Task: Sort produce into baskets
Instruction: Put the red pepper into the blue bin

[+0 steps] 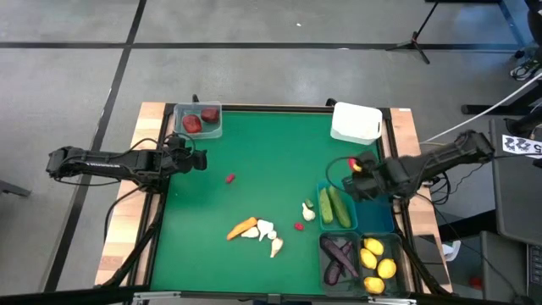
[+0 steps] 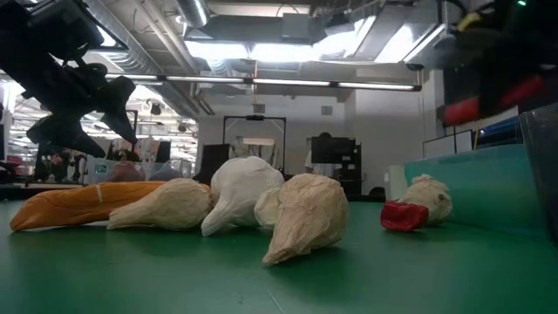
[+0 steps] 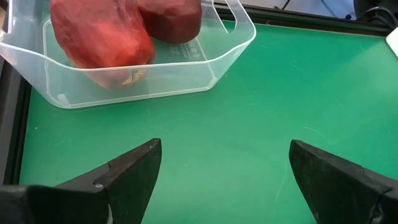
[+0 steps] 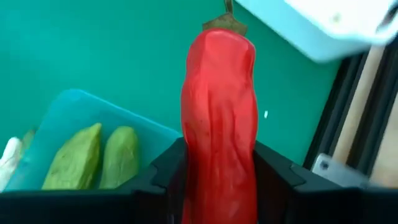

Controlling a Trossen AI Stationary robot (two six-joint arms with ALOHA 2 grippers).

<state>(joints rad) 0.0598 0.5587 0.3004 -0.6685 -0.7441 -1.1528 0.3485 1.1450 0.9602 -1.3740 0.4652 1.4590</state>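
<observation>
Currently the right gripper (image 4: 219, 180) is clamped on a red pepper (image 4: 219, 112) — the pepper stands up between the fingers with its long axis running away from the wrist, stem end farthest out. In the high view this gripper (image 1: 356, 174) hangs over the right side of the green table (image 1: 271, 144), between the white bin (image 1: 356, 122) and the teal bin (image 1: 335, 208). Judged from that position, the placement turns on one relation: the blue bin lies just beside the teal bin, well apart from the left arm, so the right arm is the nearer one for it.

The left gripper (image 3: 221, 171) has its fingers spread apart and holds nothing; it hovers at the left edge, just short of the clear bin (image 1: 199, 120).

Counts:
- Dark red round pieces (image 1: 193, 124) — two, in the clear bin.
- Cucumbers (image 1: 332, 206) — two, in the teal bin.
- Lemons (image 1: 378, 262) — about four, in a bin at the near right corner.
- Eggplants (image 1: 340, 257) — apparently two, in the dark bin beside the lemons.
- Carrot (image 1: 242, 228) — one, loose on the table.
- Garlic (image 1: 268, 230) — about four loose, one of them by the teal bin.
- Small red pieces (image 1: 229, 178) — two loose on the table.
</observation>
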